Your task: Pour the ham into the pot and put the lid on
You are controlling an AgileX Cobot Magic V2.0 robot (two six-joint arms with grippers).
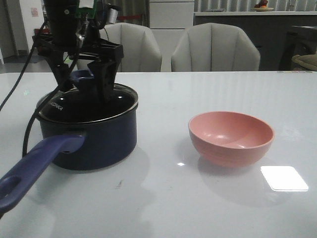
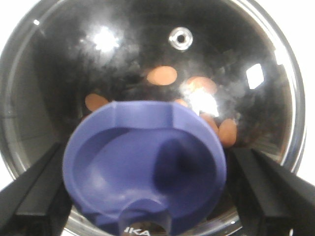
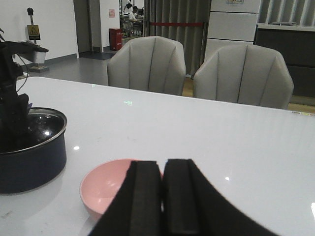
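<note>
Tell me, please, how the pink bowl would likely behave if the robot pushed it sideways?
The pink bowl looks empty and thin-walled, so it is probably light. The white table is glossy, so it would likely slide rather than grip. Its rounded sides narrow toward the base, so a high push might tip it.

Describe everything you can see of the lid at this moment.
The lid is round clear glass with a metal rim, a small metal steam vent and white KONKA lettering. It sits level on the dark navy pot, closing it. Its flared purple-blue knob stands upright between the open fingers of the left tool, which flank it without visibly touching. Through the glass, orange-red ham pieces show inside.
</note>
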